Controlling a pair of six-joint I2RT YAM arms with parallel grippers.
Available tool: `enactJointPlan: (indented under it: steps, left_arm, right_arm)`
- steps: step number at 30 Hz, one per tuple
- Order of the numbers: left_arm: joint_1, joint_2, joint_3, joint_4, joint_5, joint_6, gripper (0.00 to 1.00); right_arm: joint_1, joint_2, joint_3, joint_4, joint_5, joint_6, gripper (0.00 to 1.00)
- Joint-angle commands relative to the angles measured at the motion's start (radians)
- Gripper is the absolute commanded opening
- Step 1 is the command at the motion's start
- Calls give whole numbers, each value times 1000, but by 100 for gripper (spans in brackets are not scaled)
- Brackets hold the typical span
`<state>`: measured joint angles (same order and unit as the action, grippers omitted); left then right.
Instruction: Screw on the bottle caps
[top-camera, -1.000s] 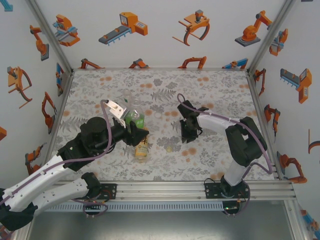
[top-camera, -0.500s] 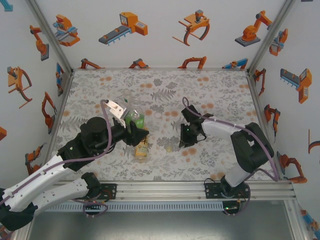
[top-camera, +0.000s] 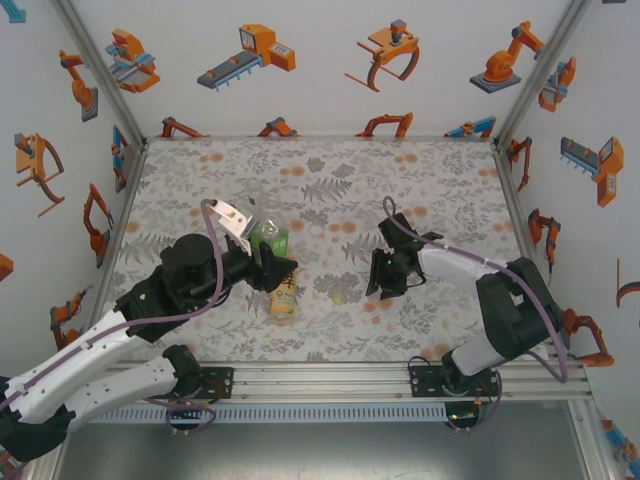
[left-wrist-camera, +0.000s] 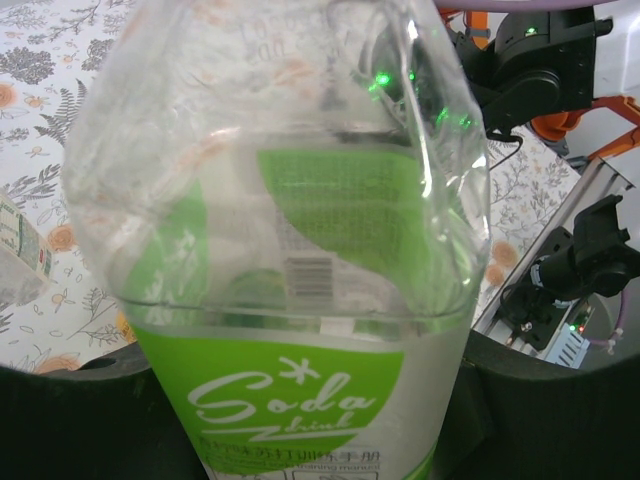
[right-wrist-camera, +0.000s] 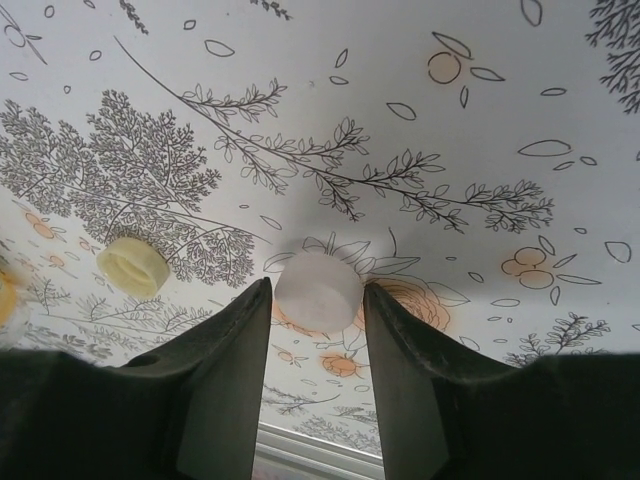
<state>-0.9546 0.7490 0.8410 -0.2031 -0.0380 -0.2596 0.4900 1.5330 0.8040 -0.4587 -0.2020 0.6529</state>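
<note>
My left gripper (top-camera: 266, 262) is shut on a clear bottle with a green label (top-camera: 267, 237), held upright. In the left wrist view this bottle (left-wrist-camera: 290, 300) stands between the dark fingers (left-wrist-camera: 540, 400). An amber bottle (top-camera: 284, 292) stands upright just in front of it. My right gripper (top-camera: 380, 284) points down at the table's middle. Its jaws (right-wrist-camera: 317, 285) stand open with a white cap (right-wrist-camera: 318, 291) on the table between the fingertips. A pale yellow cap (right-wrist-camera: 132, 266) lies to the left of it, also seen in the top view (top-camera: 340, 296).
A floral cloth (top-camera: 430, 180) covers the table, inside white walls with robot pictures. An aluminium rail (top-camera: 330, 375) runs along the near edge by the arm bases. The back half of the table holds nothing.
My right gripper has moved to the right and a little nearer, and its jaws have opened. The left arm and its bottle have stayed put.
</note>
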Motion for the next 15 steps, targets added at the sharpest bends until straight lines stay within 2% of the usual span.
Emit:
enactJointPlan:
  steps: [1,5,15]
  left_arm:
    - [4,-18,-16,21,-19,-20,0]
    - [4,-23,-23,24,-30,-20,0]
    - [5,-59,-59,66,-65,-44,0]
  right_arm:
    - [-4,39,43,-51,56,-33,45]
    - [-3,80,96,-75,71,-54,50]
    - [32,125,188,-143,147,-88,49]
